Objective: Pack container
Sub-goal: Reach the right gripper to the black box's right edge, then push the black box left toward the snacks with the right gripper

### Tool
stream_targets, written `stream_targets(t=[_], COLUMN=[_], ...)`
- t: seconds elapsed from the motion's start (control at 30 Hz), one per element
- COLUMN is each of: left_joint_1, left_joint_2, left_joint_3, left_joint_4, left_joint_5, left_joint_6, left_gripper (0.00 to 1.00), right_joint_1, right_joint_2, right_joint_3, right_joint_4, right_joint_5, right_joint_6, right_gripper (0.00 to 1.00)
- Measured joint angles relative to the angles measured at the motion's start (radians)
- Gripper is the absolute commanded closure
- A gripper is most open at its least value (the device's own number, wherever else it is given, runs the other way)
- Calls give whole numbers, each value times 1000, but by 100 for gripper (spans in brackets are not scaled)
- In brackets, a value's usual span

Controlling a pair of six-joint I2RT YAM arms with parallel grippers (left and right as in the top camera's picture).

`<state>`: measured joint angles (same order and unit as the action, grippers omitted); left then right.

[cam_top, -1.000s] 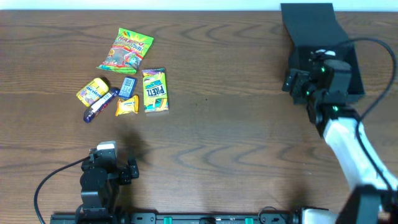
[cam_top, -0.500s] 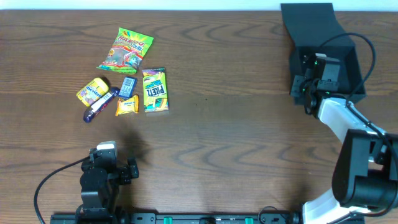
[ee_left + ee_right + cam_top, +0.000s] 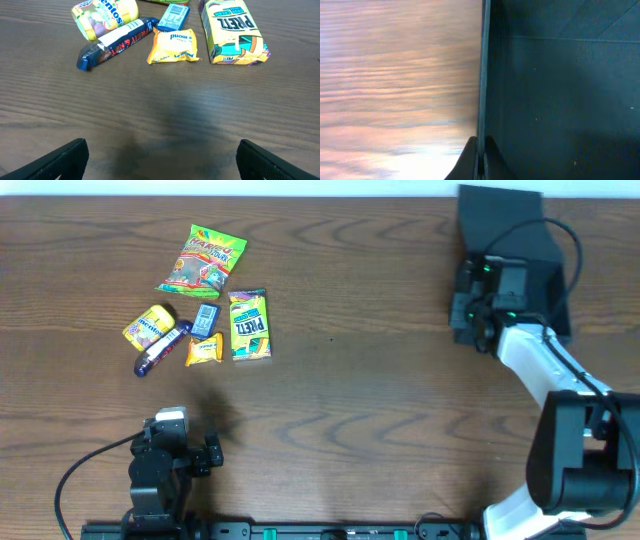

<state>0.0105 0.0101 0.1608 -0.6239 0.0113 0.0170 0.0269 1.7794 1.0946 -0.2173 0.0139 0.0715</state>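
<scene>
Pinched shut on the thin left wall of the matte black cardboard container, the right jaws could buckle it or slip off if dragged; the left jaws gape empty.

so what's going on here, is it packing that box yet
Not yet. The right gripper is shut on the edge of the side wall of the black container, the wall that faces the snacks. The container sits with its flap open at the far right of the table. The left gripper hangs open near the front left, holding nothing. The snack packets lie in a cluster on the left side, well apart from the container.
</scene>
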Motion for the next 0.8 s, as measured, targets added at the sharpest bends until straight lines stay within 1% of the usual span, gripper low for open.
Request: stream_targets(t=[0.13,0.27,0.43,0.53,0.7,0.8], left_joint_1=[0,0,0,0,0,0], left_joint_2=[0,0,0,0,0,0], left_joint_3=[0,0,0,0,0,0], left_joint_4=[0,0,0,0,0,0], left_joint_5=[0,0,0,0,0,0], left_joint_6=[0,0,0,0,0,0], left_gripper=[4,5,4,5,5,5], right_joint_1=[125,269,439,568,752,816], right_joint_2=[0,0,0,0,0,0], right_joint_3=[64,91,91,91,91,91], right_joint_4=[-41,-43,-50,-48,-48,-39], right_joint_5=[-5,14,57,103,237,307], right_joint_6=[29,117,256,358,533,600], right_gripper=[98,98,99,98,98,98])
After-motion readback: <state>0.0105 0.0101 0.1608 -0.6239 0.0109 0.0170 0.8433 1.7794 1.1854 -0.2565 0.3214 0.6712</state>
